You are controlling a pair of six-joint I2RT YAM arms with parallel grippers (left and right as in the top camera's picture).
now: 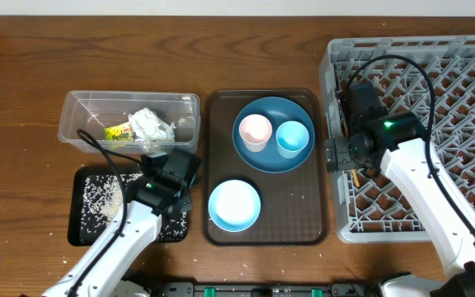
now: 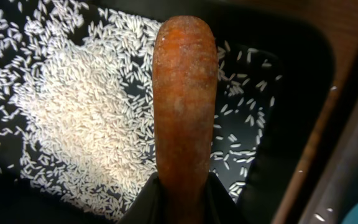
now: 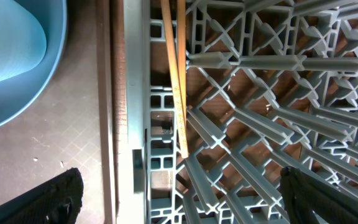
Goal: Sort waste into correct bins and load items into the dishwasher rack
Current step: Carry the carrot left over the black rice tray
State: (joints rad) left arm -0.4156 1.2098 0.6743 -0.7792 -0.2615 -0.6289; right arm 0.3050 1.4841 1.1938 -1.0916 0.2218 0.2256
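Note:
My left gripper (image 1: 174,167) (image 2: 182,186) is shut on the small orange carrot (image 2: 184,93), which hangs over the black tray (image 1: 77,231) (image 2: 303,68) strewn with white rice (image 1: 101,200) (image 2: 73,118). The clear tub (image 1: 81,103) holds crumpled tissue (image 1: 150,125) and a yellow-green wrapper (image 1: 119,133). My right gripper (image 1: 340,155) (image 3: 185,205) stands open over the left edge of the grey dishwasher rack (image 1: 460,74) (image 3: 260,124). Wooden chopsticks (image 3: 176,81) lie in the rack just beyond its fingers.
The brown serving tray (image 1: 303,223) (image 3: 55,149) sits between black tray and rack. On it a dark-blue plate (image 1: 254,157) (image 3: 17,106) carries a white-pink cup (image 1: 255,130) and a light-blue cup (image 1: 292,137). A light-blue bowl (image 1: 234,204) stands in front.

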